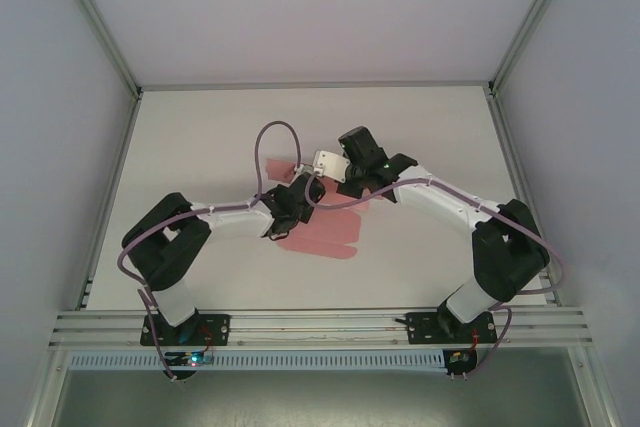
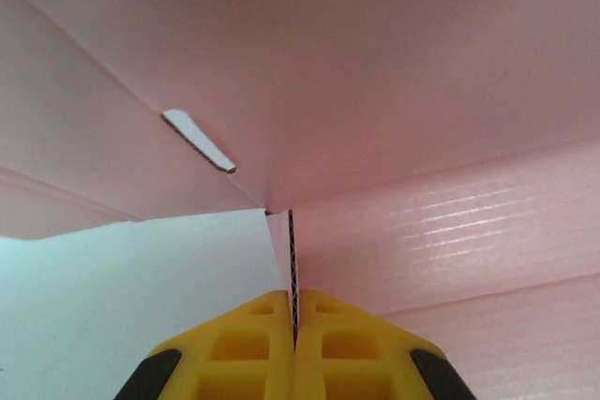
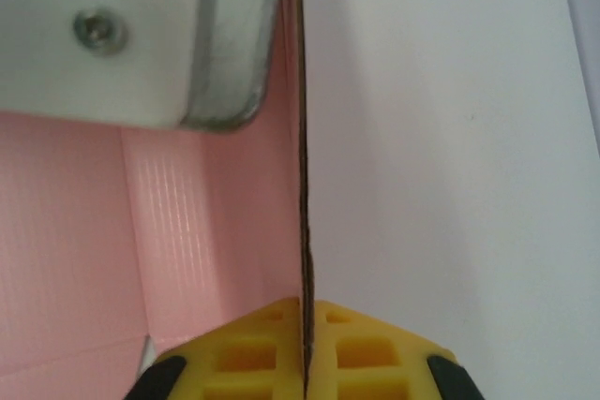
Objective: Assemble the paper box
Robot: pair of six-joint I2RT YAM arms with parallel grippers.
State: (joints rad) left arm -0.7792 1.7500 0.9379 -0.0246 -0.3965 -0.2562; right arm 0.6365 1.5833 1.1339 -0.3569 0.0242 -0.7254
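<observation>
Card, thin and pink, makes the paper box (image 1: 322, 239), which is not yet folded into shape. It lies about the middle of the desk (image 1: 200, 147), a little toward the near edge, and both arms meet above it.

The left gripper (image 2: 293, 325) is clenched on a thin edge of the card, and the corrugated edge stands upright between the yellow fingers (image 2: 253, 344). Above it the panels of the paper box (image 2: 422, 91) rise tilted, and one panel carries a narrow slot (image 2: 199, 140).

The right gripper (image 3: 305, 334) also grasps the card by a thin edge, seen from the side as a dark upright line. The pink panel (image 3: 187, 231) is on its left and bare desk (image 3: 450, 185) on its right. A white part with a screw (image 3: 94, 30) is close above the card.
</observation>
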